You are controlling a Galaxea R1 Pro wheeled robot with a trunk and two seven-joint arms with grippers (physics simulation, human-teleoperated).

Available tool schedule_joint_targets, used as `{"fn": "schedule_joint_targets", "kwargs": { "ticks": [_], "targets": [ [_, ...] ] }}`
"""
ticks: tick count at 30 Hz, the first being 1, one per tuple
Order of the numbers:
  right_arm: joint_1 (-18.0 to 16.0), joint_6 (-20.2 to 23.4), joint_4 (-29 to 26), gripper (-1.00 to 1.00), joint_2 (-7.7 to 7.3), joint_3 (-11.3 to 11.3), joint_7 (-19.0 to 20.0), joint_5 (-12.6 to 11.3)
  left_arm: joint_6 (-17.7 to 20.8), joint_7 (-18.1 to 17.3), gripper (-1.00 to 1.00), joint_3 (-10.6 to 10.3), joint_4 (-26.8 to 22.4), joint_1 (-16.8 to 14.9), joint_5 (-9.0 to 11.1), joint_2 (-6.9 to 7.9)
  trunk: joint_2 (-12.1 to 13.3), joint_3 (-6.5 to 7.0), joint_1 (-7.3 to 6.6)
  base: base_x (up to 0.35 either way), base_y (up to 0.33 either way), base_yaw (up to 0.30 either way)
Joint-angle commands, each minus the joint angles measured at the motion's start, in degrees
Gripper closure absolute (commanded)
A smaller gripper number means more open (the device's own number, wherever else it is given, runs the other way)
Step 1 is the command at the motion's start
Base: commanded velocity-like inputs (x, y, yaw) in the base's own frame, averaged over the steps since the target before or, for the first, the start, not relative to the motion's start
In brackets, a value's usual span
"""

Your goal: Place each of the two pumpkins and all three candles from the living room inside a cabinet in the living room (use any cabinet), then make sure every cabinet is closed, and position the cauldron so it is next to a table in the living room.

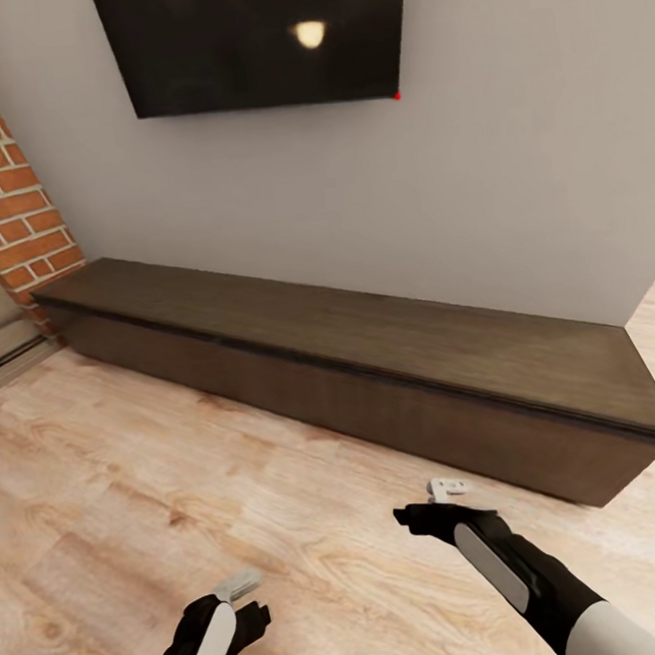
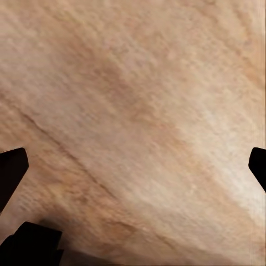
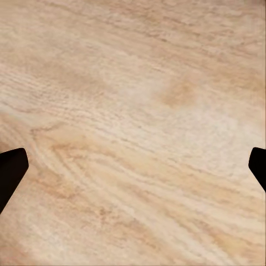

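Note:
The cabinet (image 1: 351, 365), a long low dark-brown unit, stands against the grey wall across the head view, its fronts flush and shut and its top bare. My left gripper (image 1: 252, 621) hangs low over the wood floor, well short of the cabinet. My right gripper (image 1: 418, 519) is closer, just in front of the cabinet's right part. In the wrist views, the left gripper (image 2: 133, 166) and right gripper (image 3: 133, 166) both stand open, with bare floorboards between the dark fingertips. Pumpkins, candles, cauldron and table are out of view.
A dark TV screen (image 1: 254, 34) hangs on the wall above the cabinet. A red brick wall (image 1: 6, 208) rises at the left, with a grey stepped base (image 1: 4, 349) at its foot. Light wood floor (image 1: 133, 486) stretches between me and the cabinet.

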Motion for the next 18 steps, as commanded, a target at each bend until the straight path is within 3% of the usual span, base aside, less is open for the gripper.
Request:
{"fn": "schedule_joint_targets", "kwargs": {
  "ticks": [1, 6, 18],
  "targets": [
    [0.0, -0.2, 0.3, -1.00, -0.06, 0.8, -0.6, -0.6, 0.1, 0.6, -1.00, -0.1, 0.0, 0.0, 0.7, 0.00, 0.0, -0.11, -0.01, 0.000, 0.000, 0.236],
    [0.0, -2.1, 1.6, -1.00, 0.00, 3.8, -0.7, -0.5, 0.0, 0.6, -1.00, -0.2, 0.0, 0.0, 0.8, -0.01, 0.0, -0.42, -0.01, 0.000, 0.000, 0.236],
    [0.0, -2.6, 1.8, -1.00, 0.27, 4.3, -0.7, -0.5, 0.0, 0.6, -1.00, -0.2, 0.0, 0.0, 0.8, -0.02, 0.0, -1.15, -0.01, 0.000, 0.000, 0.236]
  ]
}}
